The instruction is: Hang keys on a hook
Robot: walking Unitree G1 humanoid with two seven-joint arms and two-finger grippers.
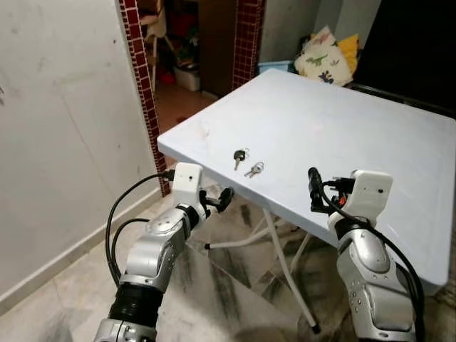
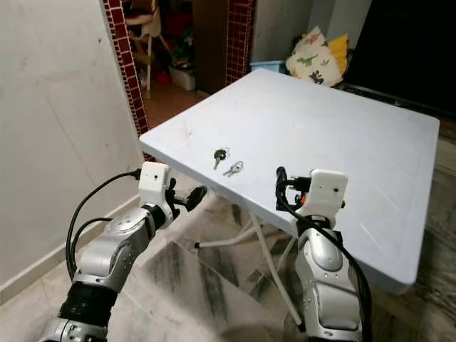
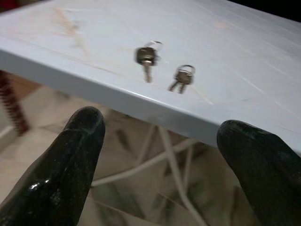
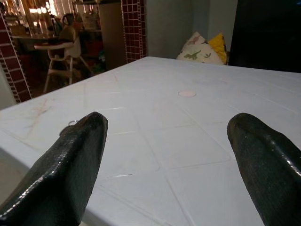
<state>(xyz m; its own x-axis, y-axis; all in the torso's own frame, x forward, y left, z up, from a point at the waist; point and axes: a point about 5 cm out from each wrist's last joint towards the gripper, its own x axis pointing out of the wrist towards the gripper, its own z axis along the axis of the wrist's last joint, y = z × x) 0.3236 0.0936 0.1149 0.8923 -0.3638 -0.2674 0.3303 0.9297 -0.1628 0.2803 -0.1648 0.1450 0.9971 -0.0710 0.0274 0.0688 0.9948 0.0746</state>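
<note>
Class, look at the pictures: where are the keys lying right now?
The three keys lie side by side on the white table, near its front corner, just beyond the left gripper.

light: even indoor, soft | shadows: faint | blur: keys [image 3: 146, 56] soft, fingers [image 3: 70, 165] defocused | dark: top-right corner

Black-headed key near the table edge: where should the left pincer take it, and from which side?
Grip the black head of the key, probably from above. It lies flat on the white table, so a sideways approach gets no purchase. The left pincer, open, hangs below the table edge.
</note>
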